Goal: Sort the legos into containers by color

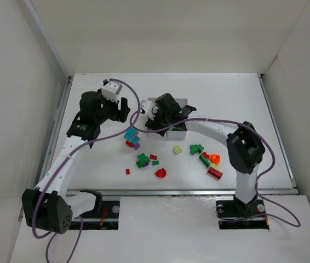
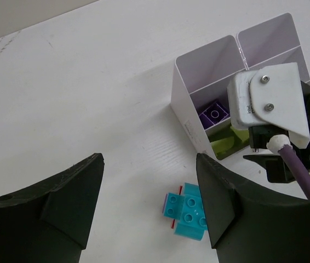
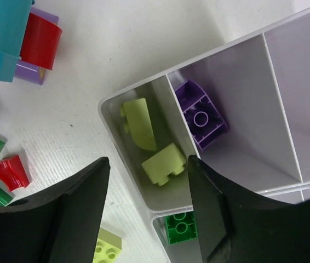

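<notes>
White table (image 1: 226,98) with pale walls on three sides. Left arm (image 1: 62,164) reaching up the left side, right arm (image 1: 215,129) bent across toward the middle. White tray (image 3: 278,82) of square compartments near the table's centre, largely hidden under the right wrist in the top view. Left end effector (image 2: 149,181) hovering just left of the tray, jaws wide, nothing between them. Cyan lego cluster (image 2: 188,211) on the table, partly behind one of its fingers. Right end effector (image 3: 147,181) directly over the tray's corner compartment, jaws apart, gripping nothing. Inside that compartment, two yellow-green legos (image 3: 163,164) lying loose; in the neighbouring compartment, one purple lego (image 3: 201,115); in another adjacent one, a green lego (image 3: 179,227). Loose legos (image 1: 144,160) in red, green, orange and yellow-green scattered on the table in front of the tray, toward the arm bases.
</notes>
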Available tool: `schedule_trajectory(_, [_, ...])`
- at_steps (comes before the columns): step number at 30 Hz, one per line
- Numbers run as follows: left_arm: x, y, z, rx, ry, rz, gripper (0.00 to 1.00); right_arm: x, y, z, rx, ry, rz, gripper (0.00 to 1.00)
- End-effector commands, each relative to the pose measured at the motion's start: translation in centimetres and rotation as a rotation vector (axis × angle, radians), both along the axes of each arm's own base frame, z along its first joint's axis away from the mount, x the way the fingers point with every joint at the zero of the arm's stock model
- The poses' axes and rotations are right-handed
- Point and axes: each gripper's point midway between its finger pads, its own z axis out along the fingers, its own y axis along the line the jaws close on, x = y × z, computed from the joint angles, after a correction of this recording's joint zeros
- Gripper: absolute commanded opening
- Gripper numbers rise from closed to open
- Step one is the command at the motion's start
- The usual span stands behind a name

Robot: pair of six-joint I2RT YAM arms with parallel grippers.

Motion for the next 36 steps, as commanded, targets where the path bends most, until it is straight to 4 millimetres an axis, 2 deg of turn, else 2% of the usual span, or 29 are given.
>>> schedule_trajectory(1, [-0.3,-0.3,1.4,-0.039,-0.05,-0.011,0.65,2.2,0.7,4.0,0.057,-0.119,-0.038,0.65])
schedule_trajectory(3, [-0.3,-0.3,1.9,-0.043,-0.068,-0.011,0.65,2.5,0.8,5.6,0.09,-0.142,-0.06,0.66])
schedule_trajectory(6, [-0.3,-0.3,1.7,-0.051,-0.065,-0.008,0.67,2.6,0.0,9.1,0.157,-0.186,-0.143,0.66])
schedule_trajectory(7, [-0.4,-0.3,1.3,-0.049,-0.056,-0.008,0.68,2.1,-0.6,11.3,0.206,-0.218,-0.168,0.69])
schedule_trajectory(8, [-0.4,-0.2,1.4,-0.056,-0.063,0.003,0.68,1.7,-1.1,12.2,0.249,-0.211,-0.216,0.79])
schedule_trajectory(9, [-0.3,0.1,1.4,-0.052,-0.064,0.018,0.7,1.6,-2.1,13.0,0.268,-0.231,-0.271,0.94])
schedule_trajectory(10, [-0.2,0.2,1.1,-0.059,-0.058,0.03,0.71,0.9,-3.1,12.1,0.271,-0.22,-0.308,1.0])
schedule_trajectory(11, [-0.1,0.5,0.6,-0.052,-0.059,0.052,0.74,-0.1,-4.3,13.7,0.32,-0.224,-0.355,1.0])
schedule_trajectory(12, [-0.1,0.8,0.6,-0.062,-0.061,0.071,0.75,-0.6,-5.1,13.7,0.333,-0.222,-0.386,1.0])
schedule_trajectory(13, [0.0,1.0,0.4,-0.068,-0.058,0.091,0.77,-1.1,-6.2,13.2,0.33,-0.22,-0.435,1.0])
schedule_trajectory(14, [-0.2,1.2,-0.1,-0.082,-0.049,0.113,0.77,-2.5,-7.6,11.6,0.307,-0.19,-0.457,1.0])
schedule_trajectory(15, [0.0,1.3,0.1,-0.083,-0.06,0.123,0.77,-3.3,-8.1,10.5,0.307,-0.154,-0.482,1.0])
schedule_trajectory(17, [-0.1,1.4,0.0,-0.084,-0.066,0.122,0.77,-5.7,-8.4,7.0,0.262,-0.035,-0.45,1.0])
schedule_trajectory(19, [-0.2,1.4,-0.8,-0.089,-0.051,0.126,0.77,-7.4,-7.7,5.4,0.261,0.06,-0.428,1.0])
schedule_trajectory(20, [-0.2,1.2,-0.6,-0.095,-0.059,0.115,0.77,-8.4,-7.2,4.2,0.245,0.109,-0.411,1.0])
schedule_trajectory(21, [-0.4,1.2,-0.7,-0.095,-0.06,0.115,0.77,-8.6,-7.3,2.5,0.198,0.151,-0.428,1.0])
schedule_trajectory(24, [-0.6,1.3,-0.8,-0.095,-0.059,0.115,0.77,-8.4,-7.0,1.2,0.147,0.21,-0.46,0.95])
schedule_trajectory(26, [-0.8,1.3,-0.9,-0.097,-0.067,0.115,0.77,-8.1,-6.9,-0.6,0.108,0.234,-0.48,0.92])
schedule_trajectory(30, [-1.0,1.7,-0.6,-0.095,-0.079,0.132,0.77,-7.9,-6.4,-2.2,0.083,0.239,-0.48,0.87])
schedule_trajectory(31, [-1.1,1.7,-1.1,-0.092,-0.069,0.132,0.77,-7.7,-6.3,-2.4,0.085,0.239,-0.48,0.84])
schedule_trajectory(36, [-1.2,1.7,-1.1,-0.094,-0.076,0.132,0.78,-7.9,-6.4,-4.9,0.03,0.273,-0.488,0.77])
